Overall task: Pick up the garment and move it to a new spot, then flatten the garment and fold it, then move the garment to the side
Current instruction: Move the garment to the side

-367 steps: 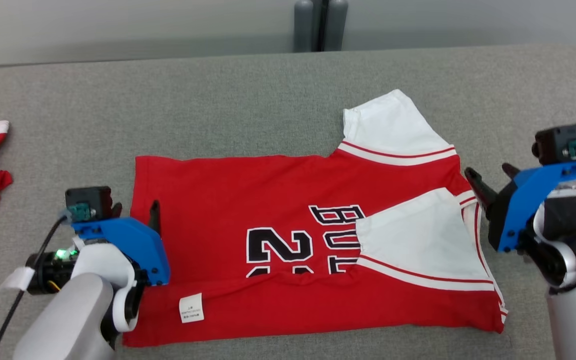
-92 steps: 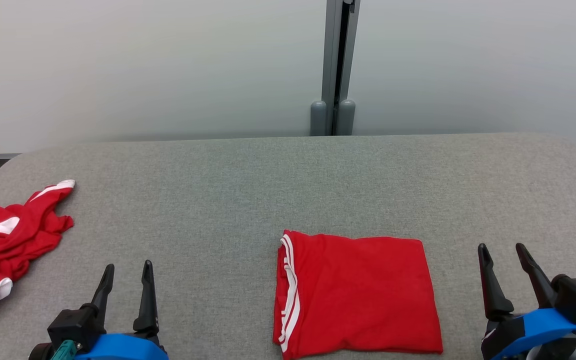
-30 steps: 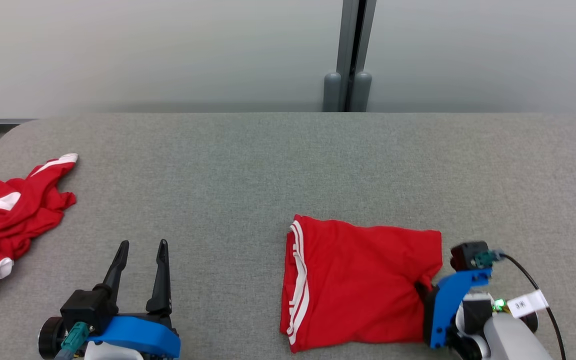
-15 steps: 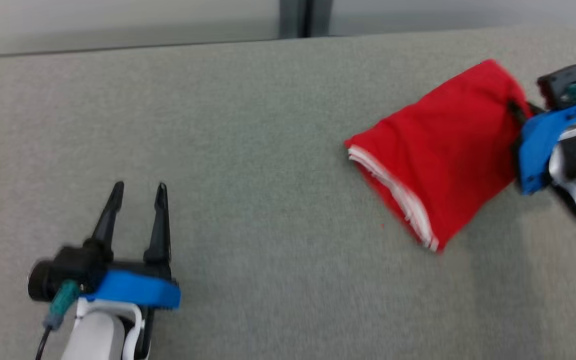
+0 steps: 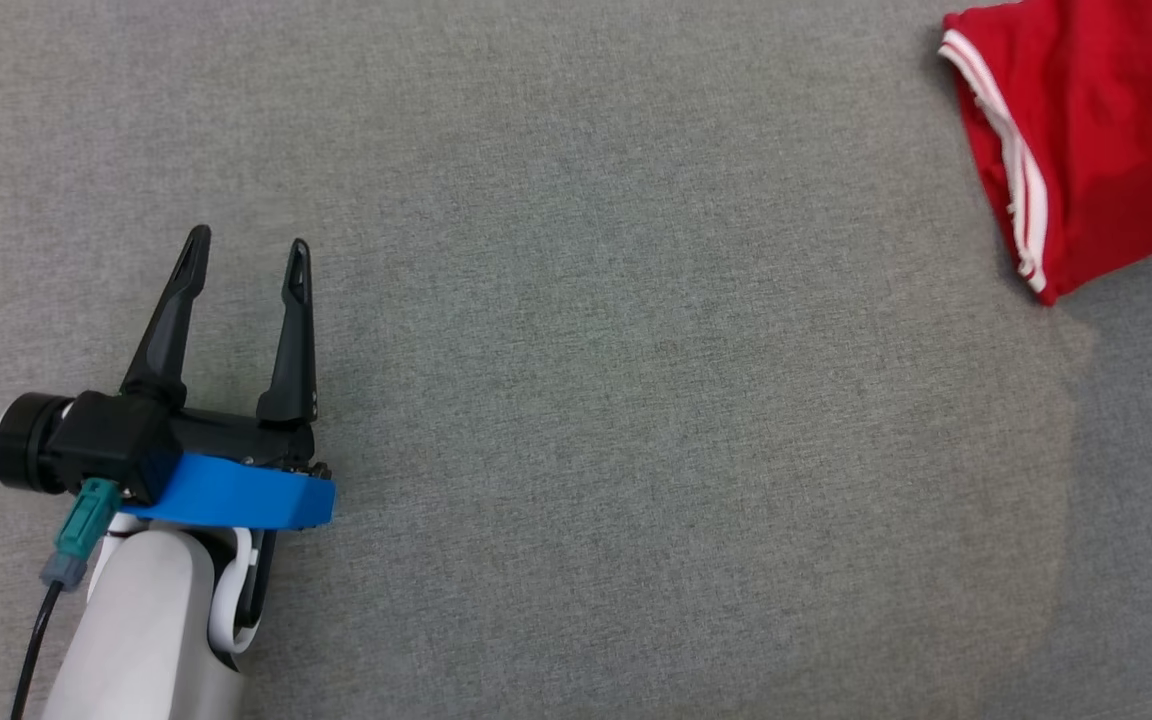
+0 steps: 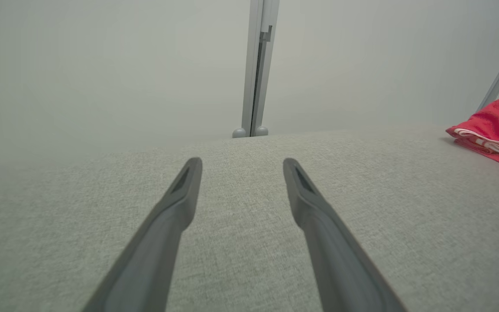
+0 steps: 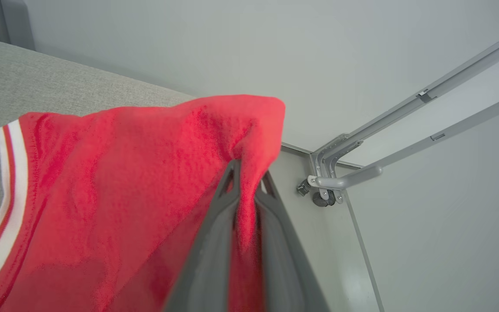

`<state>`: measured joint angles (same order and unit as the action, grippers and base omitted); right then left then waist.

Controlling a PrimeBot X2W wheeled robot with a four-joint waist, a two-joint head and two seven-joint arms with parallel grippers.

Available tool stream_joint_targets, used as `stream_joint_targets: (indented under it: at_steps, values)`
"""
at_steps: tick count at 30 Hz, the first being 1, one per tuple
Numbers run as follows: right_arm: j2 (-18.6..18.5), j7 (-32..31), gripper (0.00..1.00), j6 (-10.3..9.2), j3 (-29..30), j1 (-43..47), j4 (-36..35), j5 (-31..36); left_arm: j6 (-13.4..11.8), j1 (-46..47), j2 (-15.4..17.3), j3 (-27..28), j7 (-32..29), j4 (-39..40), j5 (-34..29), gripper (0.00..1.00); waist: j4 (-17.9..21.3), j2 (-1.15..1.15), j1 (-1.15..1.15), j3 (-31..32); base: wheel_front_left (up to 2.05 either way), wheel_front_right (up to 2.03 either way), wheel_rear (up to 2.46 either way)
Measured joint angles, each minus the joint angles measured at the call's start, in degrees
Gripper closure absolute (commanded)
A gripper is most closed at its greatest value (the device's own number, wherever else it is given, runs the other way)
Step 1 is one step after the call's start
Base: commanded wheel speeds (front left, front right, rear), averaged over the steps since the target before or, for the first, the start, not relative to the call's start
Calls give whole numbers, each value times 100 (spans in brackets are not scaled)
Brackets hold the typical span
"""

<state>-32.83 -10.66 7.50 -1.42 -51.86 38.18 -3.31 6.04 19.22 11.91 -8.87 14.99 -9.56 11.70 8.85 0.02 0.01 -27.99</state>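
Near left: left end effector [image 5: 248, 240], dark two-finger, blue bracket, fingers spread wide, holding nothing. It hovers low over the grey fabric-covered desk [image 5: 636, 400], tips pointing far, with bare cloth surface under and around it.

Middle of the desk: nothing there.

Far right: folded red garment with white striped trim [image 5: 1096, 120], a compact multi-layer stack with the striped edge facing left. It is well apart from the left end effector and runs out of the head view on the right. A soft shadow on the desk below it suggests it is at least partly lifted; cannot tell if the low striped edge touches the surface.

Right wrist view: right end effector [image 7: 249, 169] has its fingers pinched narrow on a bunched top edge of the garment, with the rest draping down and to the left from the grip. Beyond it, the desk edge.

Far: pale wall and a grey metal post [image 6: 256, 65] behind the desk.

Step, as judged: the fold looks done, so this is the last one, moving the garment to the side, mid-carry by the right arm alone.

Next move likely calls for lowering onto the right part of the desk and laying the layers down flat. Then the fingers open and back out without dragging cloth, since a single-point pinch lets the stack sag and the fold could slip open. The left arm is probably not needed.
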Motion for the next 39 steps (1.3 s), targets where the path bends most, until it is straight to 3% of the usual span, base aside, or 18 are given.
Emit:
stream_joint_targets:
  at_steps: [9, 11, 19, 24, 31, 39]
  values:
    - [-23, 641, 100, 0, 44, -32, 91, 571, 5, 114, 62, -126, -29, 64, -15, 0, -20, 0, -1, -105, 0, 0, 0]
    - [-22, 758, 0, 0, -7, -40, 66, 734, 5, 113, 54, -146, -32, 55, -9, 0, -69, 0, -1, -84, 0, 0, 0]
    - [3, 1265, 0, 0, -79, 85, -29, 1067, -11, 57, 5, -172, -25, -58, 91, 0, -303, -1, -1, 274, 0, 0, 0]
    - [298, 1616, 0, -1, 48, 630, -155, 721, -34, -155, -109, -182, -15, -219, 160, 0, -519, -1, -2, 757, 0, 0, 0]
    - [1269, 2062, 0, 0, 346, 1797, -679, -261, -143, -782, -188, -32, 0, -503, 333, 0, -700, -2, -3, 1533, 0, 0, 0]
    - [2149, 2123, 0, -1, 705, 3507, -1656, -491, -169, -1456, -296, 93, 0, -588, 355, 0, -857, -4, -3, 2274, 0, 0, 0]
